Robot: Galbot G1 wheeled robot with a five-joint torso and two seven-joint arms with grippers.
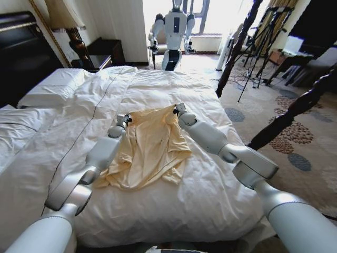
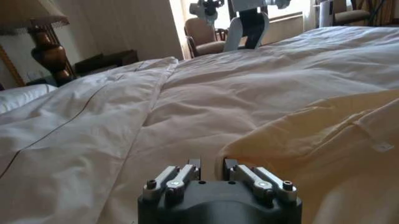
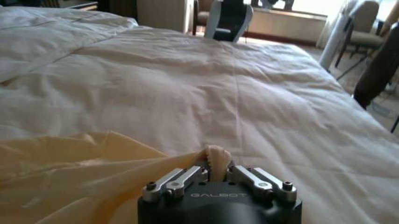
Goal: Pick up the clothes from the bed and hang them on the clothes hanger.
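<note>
The clothes [image 1: 152, 147], a pale yellow-cream top, lie spread on the white duvet of the bed [image 1: 210, 184]. My right gripper [image 1: 179, 109] is at the top's far right corner, shut on a bunched fold of the clothes [image 3: 216, 157]. My left gripper [image 1: 125, 120] rests at the far left corner with its fingers [image 2: 194, 164] close together. The edge of the clothes [image 2: 311, 149] touches one finger; whether fabric is pinched there I cannot tell. The clothes hanger is out of view.
Pillows [image 1: 52, 87] lie at the bed's left. Dark twisted bedposts [image 1: 237, 47] [image 1: 300, 105] stand on the right, above patterned carpet. Another robot [image 1: 176, 26] stands by the window, with tripods [image 1: 263, 37] to its right. A lamp [image 1: 71, 26] stands at the far left.
</note>
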